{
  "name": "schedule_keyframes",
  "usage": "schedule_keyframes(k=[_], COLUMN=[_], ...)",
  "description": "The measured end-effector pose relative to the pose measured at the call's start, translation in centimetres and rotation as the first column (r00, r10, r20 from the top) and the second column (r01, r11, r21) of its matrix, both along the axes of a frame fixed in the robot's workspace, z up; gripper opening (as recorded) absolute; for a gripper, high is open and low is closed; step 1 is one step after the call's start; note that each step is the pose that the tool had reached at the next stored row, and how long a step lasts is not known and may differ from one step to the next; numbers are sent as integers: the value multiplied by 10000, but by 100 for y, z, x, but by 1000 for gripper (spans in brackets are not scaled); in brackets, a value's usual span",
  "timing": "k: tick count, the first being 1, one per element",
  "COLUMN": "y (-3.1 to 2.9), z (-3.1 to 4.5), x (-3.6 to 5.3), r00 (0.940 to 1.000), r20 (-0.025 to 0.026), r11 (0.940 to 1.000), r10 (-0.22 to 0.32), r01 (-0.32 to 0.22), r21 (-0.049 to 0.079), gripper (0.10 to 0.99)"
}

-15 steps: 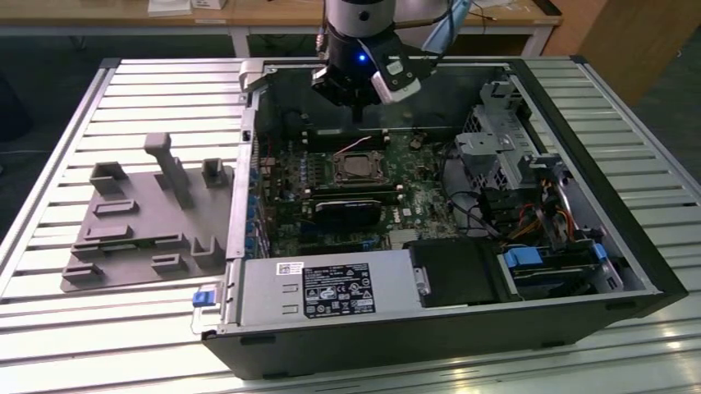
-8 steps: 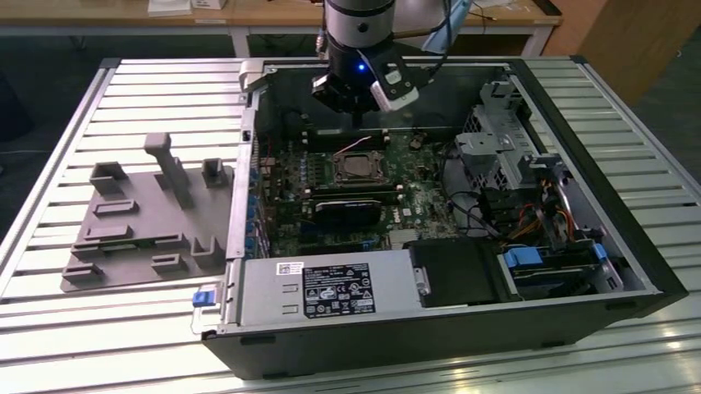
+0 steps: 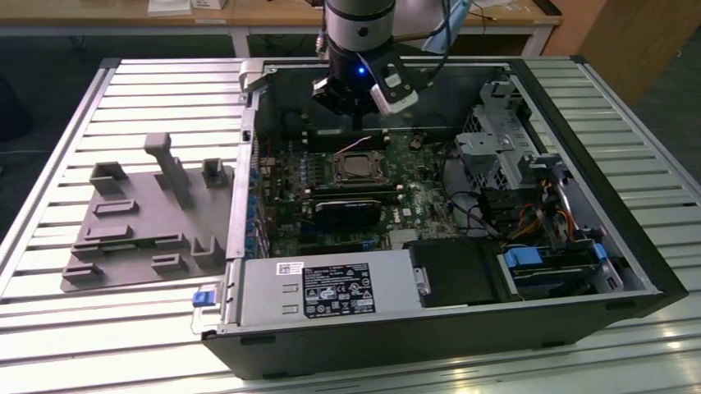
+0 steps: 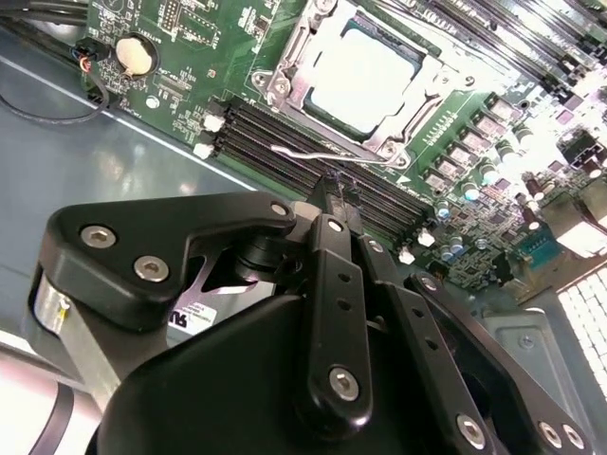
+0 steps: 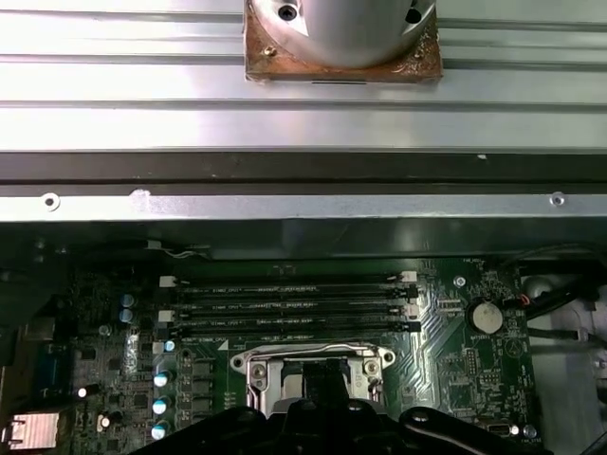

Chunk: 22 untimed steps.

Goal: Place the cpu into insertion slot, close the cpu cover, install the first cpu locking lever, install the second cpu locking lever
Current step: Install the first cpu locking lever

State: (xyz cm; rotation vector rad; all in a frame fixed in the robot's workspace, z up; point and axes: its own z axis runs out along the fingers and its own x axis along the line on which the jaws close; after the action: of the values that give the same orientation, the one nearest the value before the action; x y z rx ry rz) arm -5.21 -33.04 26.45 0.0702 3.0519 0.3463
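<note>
My hand [image 4: 335,190]: closed up, nothing gripped, poised over the memory slots [image 4: 285,142] beside the insertion slot [image 4: 282,87]; the cpu [image 4: 365,76]: seated in that slot, with the cpu cover [image 4: 327,109] lying flat around it; thin wire lever [image 4: 308,152]: along the slot's edge nearest my hand; computer case [image 3: 438,328]: open, on the slatted tabletop [image 3: 164,90]

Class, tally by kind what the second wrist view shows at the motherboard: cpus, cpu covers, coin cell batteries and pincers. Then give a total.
cpu: 1
cpu cover: 1
coin cell battery: 1
pincer: 1
Total: 4
</note>
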Motion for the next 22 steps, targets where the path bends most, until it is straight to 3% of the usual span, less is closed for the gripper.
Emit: schedule_keyframes(k=[14, 17, 18, 19, 20, 21, 22], y=[43, 51, 77, 78, 78, 78, 78], z=[-115, -159, -261, -261, -261, -262, -264], x=[39, 46, 68, 68, 67, 62, 56], r00=[10000, 10000, 10000, 10000, 10000, 10000, 9998], r20=[0, 1, 0, 1, 12, 89, 220], r11=[10000, 10000, 10000, 10000, 10000, 10000, 10000], r10=[0, 1, 2, 2, 1, 0, -3], r01=[0, -1, -2, -2, -1, 0, 4], r21=[-3, -2, -3, -2, -3, -12, -19], gripper=[102, 102, 102, 102, 102, 102, 102])
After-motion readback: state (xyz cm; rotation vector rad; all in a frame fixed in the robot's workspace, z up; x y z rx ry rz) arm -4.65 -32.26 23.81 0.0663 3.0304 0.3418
